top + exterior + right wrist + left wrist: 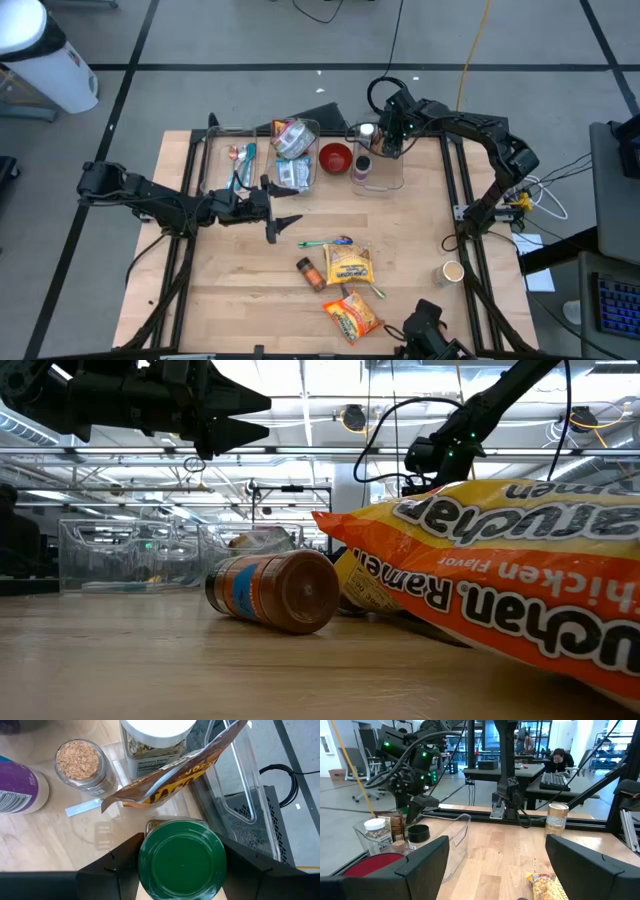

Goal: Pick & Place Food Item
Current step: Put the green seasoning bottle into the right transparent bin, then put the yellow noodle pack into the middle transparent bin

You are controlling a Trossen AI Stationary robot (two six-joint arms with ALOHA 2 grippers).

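Orange packet (pixel 520 590) reads "Chicken Ramen" (seen upside down).
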